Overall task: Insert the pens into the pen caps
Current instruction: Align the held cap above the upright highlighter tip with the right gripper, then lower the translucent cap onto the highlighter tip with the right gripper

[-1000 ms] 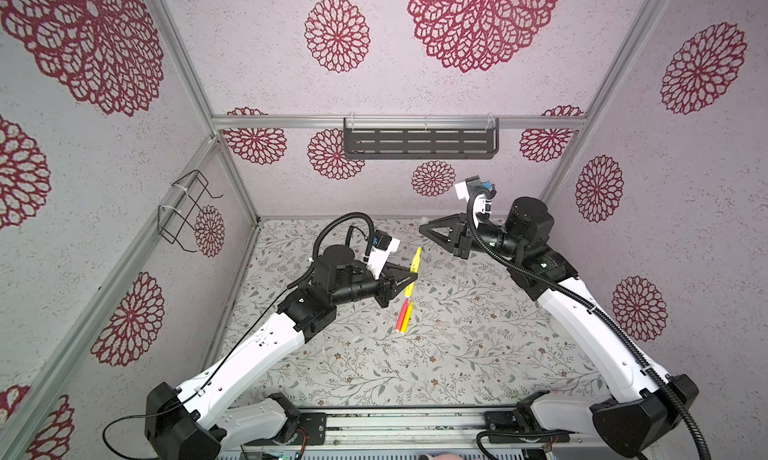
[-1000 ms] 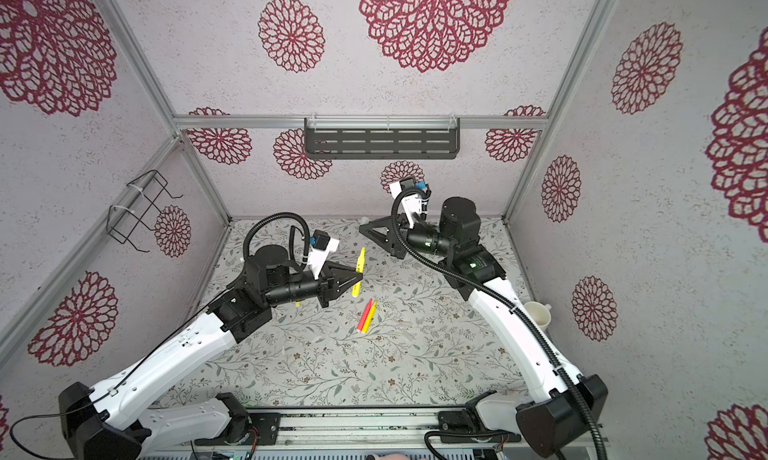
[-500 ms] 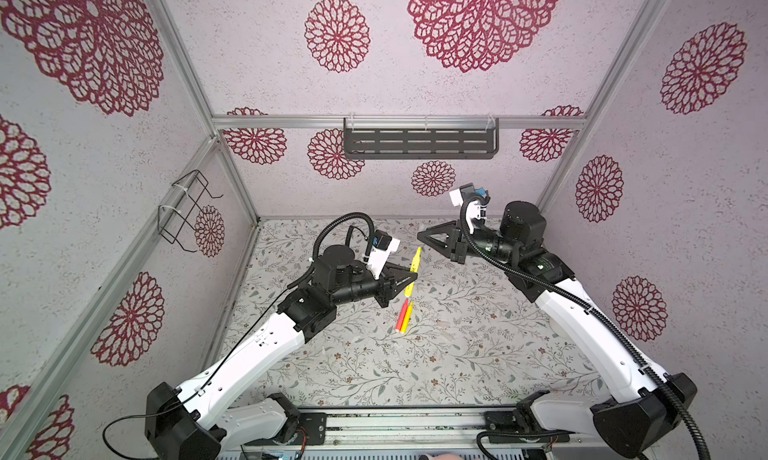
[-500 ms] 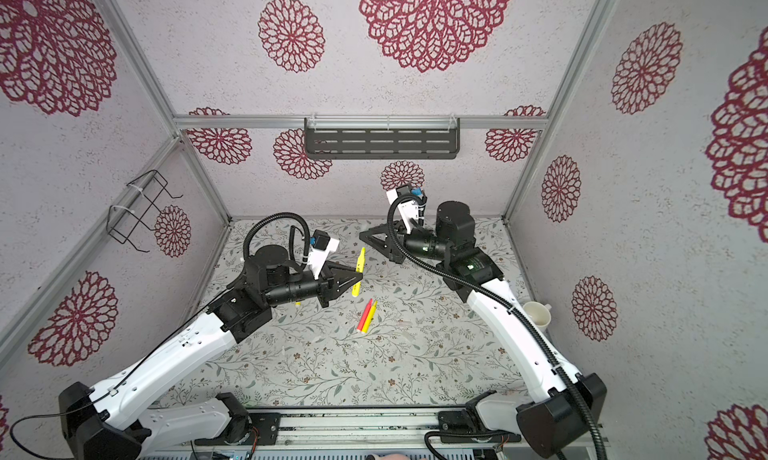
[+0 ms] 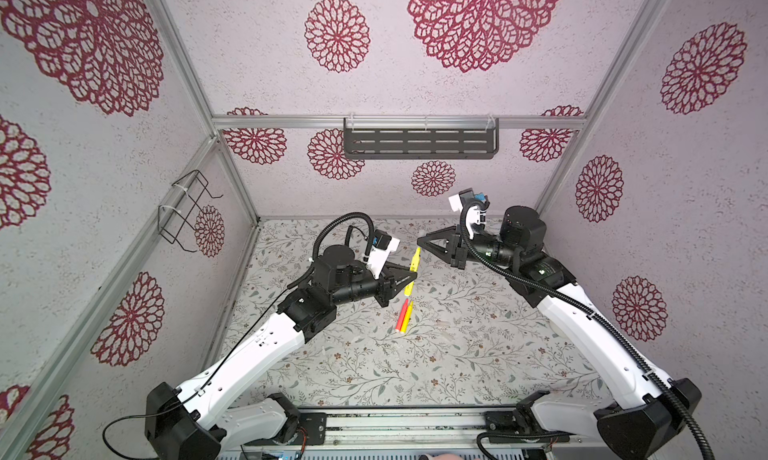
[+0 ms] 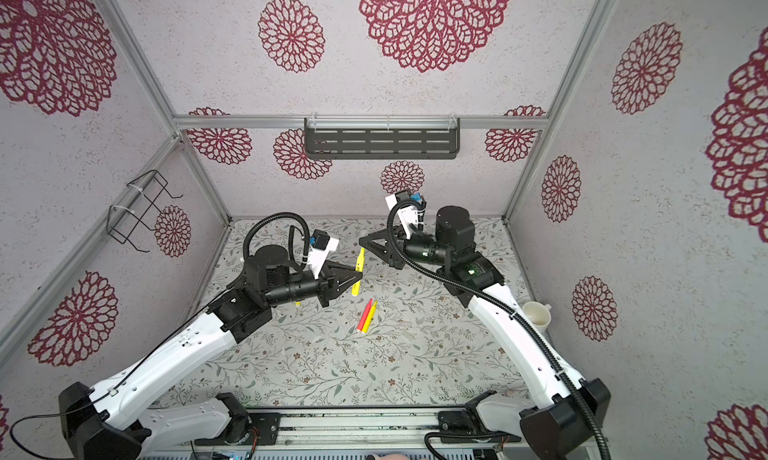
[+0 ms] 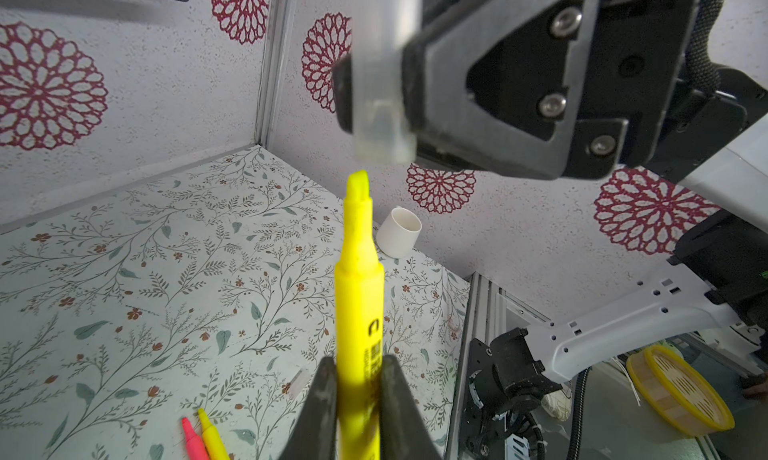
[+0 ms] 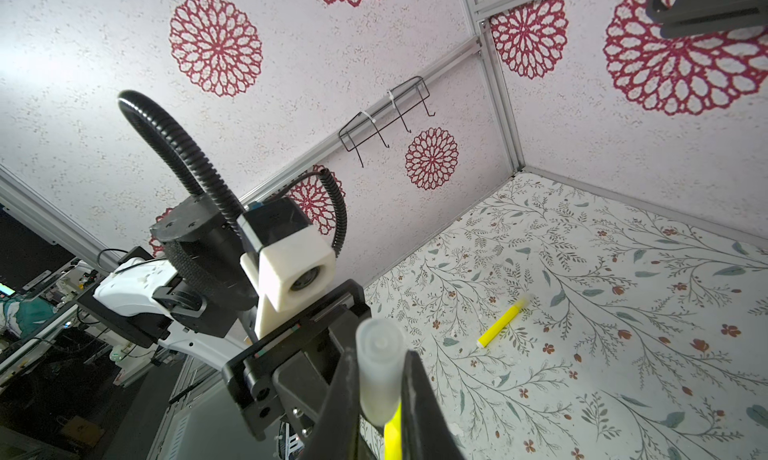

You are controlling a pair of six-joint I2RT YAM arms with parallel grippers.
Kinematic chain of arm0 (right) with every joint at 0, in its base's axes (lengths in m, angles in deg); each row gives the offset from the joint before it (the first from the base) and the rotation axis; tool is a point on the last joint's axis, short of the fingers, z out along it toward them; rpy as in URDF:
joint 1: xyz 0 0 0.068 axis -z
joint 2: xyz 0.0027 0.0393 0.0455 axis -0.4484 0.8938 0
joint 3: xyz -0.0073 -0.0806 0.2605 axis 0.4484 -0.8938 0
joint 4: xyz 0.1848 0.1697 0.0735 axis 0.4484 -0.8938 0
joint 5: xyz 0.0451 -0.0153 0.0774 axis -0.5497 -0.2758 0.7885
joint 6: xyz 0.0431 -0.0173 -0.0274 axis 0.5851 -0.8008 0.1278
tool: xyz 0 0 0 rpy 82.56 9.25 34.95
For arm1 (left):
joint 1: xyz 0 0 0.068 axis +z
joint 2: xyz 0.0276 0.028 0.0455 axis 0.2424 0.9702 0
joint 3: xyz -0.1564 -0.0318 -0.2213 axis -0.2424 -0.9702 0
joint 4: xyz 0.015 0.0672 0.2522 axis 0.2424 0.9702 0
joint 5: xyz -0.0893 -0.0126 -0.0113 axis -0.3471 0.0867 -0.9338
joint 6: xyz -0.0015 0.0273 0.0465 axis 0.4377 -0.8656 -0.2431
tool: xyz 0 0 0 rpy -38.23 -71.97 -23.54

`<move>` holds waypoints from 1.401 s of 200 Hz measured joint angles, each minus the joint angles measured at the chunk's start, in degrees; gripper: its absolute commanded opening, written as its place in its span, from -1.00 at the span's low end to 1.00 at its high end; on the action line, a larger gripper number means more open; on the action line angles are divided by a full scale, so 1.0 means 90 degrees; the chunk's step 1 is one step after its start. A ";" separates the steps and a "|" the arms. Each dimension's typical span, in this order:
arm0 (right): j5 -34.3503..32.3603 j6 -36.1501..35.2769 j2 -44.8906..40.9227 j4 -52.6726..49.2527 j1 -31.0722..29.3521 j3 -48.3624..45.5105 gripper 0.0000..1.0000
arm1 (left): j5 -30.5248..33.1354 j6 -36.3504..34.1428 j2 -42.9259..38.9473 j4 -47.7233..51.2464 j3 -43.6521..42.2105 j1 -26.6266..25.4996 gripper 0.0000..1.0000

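Note:
My left gripper [image 7: 358, 366] is shut on a yellow pen [image 7: 359, 296], which stands with its chisel tip up, uncapped. My right gripper [image 8: 381, 366] is shut on a clear pen cap [image 8: 376, 337]. In the left wrist view that cap [image 7: 382, 105] hangs just beyond the pen's tip, roughly in line with it and a small gap apart. In both top views the left gripper [image 5: 414, 276] and the right gripper [image 5: 419, 240] are a little apart above the mat's back middle. A red pen [image 5: 402, 316] and a yellow pen [image 5: 409, 312] lie side by side on the mat.
Another yellow pen [image 8: 500, 323] lies on the mat beneath the left arm. A loose clear cap [image 7: 298, 382] lies flat near the red and yellow pair. A white cup [image 6: 536, 312] stands by the right wall. A dark shelf [image 5: 419, 142] hangs on the back wall.
My right gripper has come down and slightly left with the cap, closing in on the pen's tip. The left arm and its pen have not moved.

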 measured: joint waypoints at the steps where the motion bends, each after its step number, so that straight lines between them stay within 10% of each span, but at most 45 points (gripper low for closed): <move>1: 0.0000 0.0000 -0.0002 0.0000 0.0000 0.0000 -1.00 | 0.0000 0.0000 0.0000 0.0000 0.0000 0.0000 -1.00; 280: -0.0189 0.0012 0.0073 0.0119 -0.0109 -0.0066 -1.00 | 0.0017 0.0000 -0.0151 -0.0044 -0.0075 0.0000 -1.00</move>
